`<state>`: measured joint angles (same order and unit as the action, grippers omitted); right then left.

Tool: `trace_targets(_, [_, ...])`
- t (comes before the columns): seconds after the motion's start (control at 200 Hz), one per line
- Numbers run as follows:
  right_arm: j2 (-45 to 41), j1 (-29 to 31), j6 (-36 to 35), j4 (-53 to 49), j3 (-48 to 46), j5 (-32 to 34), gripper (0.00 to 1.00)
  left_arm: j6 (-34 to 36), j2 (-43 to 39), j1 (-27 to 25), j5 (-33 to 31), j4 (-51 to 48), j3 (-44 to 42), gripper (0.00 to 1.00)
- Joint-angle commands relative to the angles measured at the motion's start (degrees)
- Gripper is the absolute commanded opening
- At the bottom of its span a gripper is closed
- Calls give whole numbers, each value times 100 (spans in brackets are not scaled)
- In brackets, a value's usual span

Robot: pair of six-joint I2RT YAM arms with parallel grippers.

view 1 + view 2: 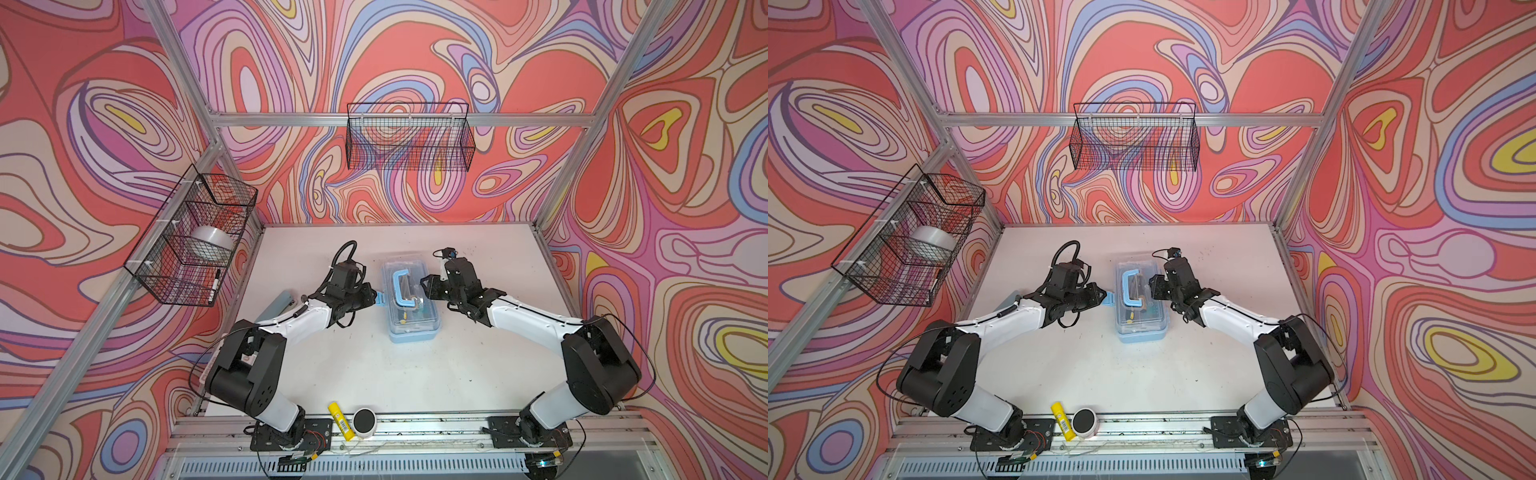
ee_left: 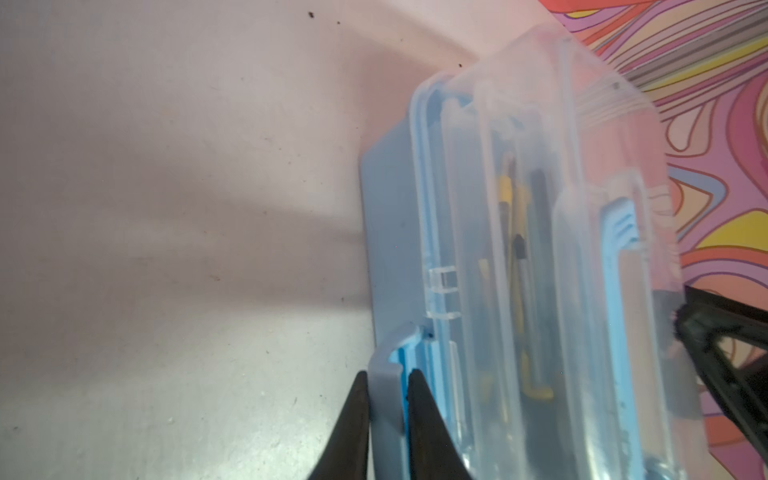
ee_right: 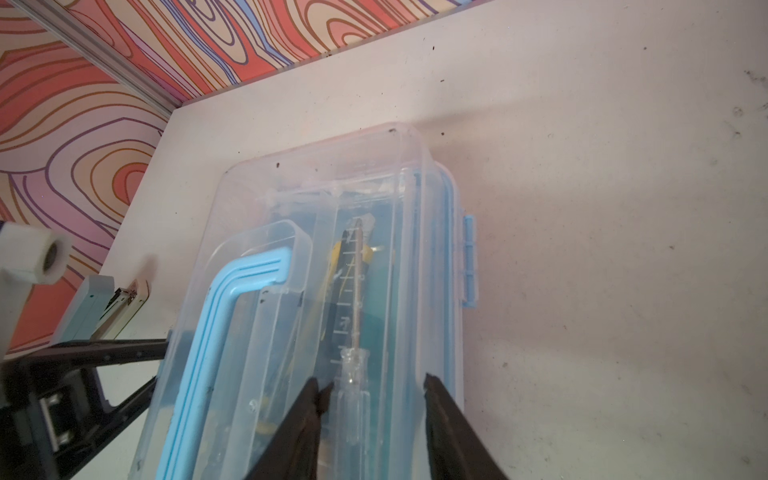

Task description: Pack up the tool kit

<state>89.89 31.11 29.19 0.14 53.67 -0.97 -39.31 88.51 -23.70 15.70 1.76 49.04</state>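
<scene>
The tool kit (image 1: 409,322) (image 1: 1140,328) lies mid-table, a light-blue case with its clear lid down and blue handle (image 1: 402,286) flat on top. Through the lid I see a clear-handled screwdriver (image 3: 353,395) and a yellow knife (image 3: 345,257). My left gripper (image 1: 376,300) (image 2: 387,376) is at the case's left side, shut on the side latch (image 2: 386,361), which stands out from the case wall. My right gripper (image 1: 426,286) (image 3: 372,379) hangs open over the lid's right half, fingertips at or just above the lid, holding nothing.
A grey-blue stapler (image 1: 276,305) (image 3: 104,307) lies behind my left arm. A yellow stick (image 1: 341,420) and a round black-topped object (image 1: 364,422) sit at the front edge. Wire baskets hang on the left wall (image 1: 166,286) and back wall (image 1: 409,137).
</scene>
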Motion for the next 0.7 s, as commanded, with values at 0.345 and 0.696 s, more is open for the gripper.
trace_targets(0.345, [295,97,-75,-734,-274,-225,41,-148,-265,-47,669,344,-177,36])
trace_targets(0.696, [311,97,-80,-717,-295,-228,40,-296,-254,-47,818,607,-238,32])
